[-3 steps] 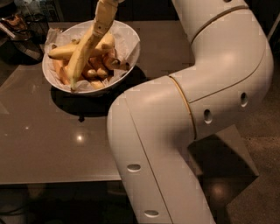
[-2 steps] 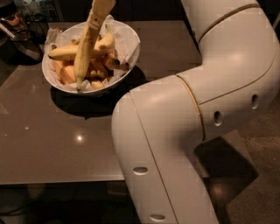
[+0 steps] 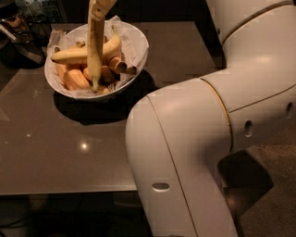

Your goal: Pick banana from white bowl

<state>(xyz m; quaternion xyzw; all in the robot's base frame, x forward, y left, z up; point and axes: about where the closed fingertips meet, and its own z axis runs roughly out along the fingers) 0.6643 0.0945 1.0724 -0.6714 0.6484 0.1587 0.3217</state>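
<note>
Camera view: fingers point(image 3: 104, 5) at top edge grip banana point(image 3: 95, 51) hanging over white bowl point(image 3: 141, 44).

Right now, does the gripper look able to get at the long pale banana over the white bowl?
Yes, apparently: the gripper at the picture's top edge looks shut on the banana, which hangs nearly upright, its lower tip among the other bananas in the white bowl. Nothing covers it.

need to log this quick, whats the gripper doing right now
Gripper: closed on the top end of the banana at the upper edge of the view; the banana hangs nearly upright over the white bowl.
</note>
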